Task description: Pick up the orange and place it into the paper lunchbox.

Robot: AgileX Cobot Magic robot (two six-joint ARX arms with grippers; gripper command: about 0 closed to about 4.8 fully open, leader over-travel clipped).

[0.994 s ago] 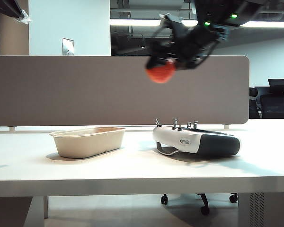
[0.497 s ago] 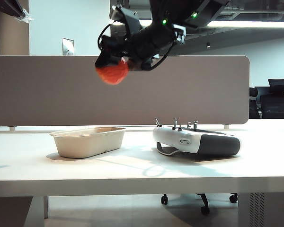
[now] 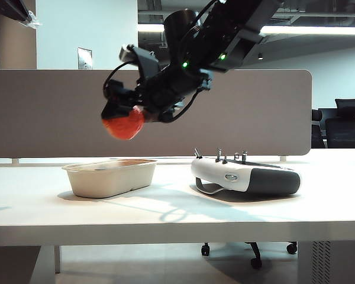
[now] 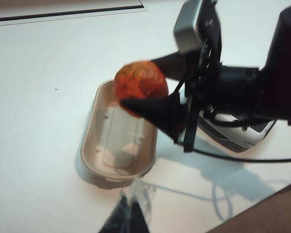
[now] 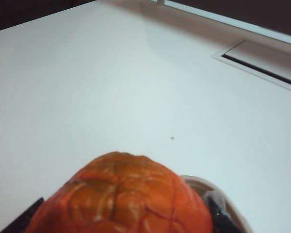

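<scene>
No words can be read anywhere. One orange (image 3: 123, 125) sits clamped in the right end effector (image 3: 119, 118), up in the air above one paper lunchbox (image 3: 109, 176) near the tabletop's (image 3: 165, 219) left edge. One remote controller (image 3: 246, 176) lies beside it. The left end effector (image 4: 128, 213) hangs above the tabletop's front edge; it is shut.

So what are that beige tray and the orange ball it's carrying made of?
The paper lunchbox looks like moulded paper pulp: matte, beige, with a soft rolled rim. The orange, shut in the right gripper, has glossy, bumpy skin; real peel or plastic imitation, I cannot tell. The left gripper hangs nearby, apparently shut.
</scene>
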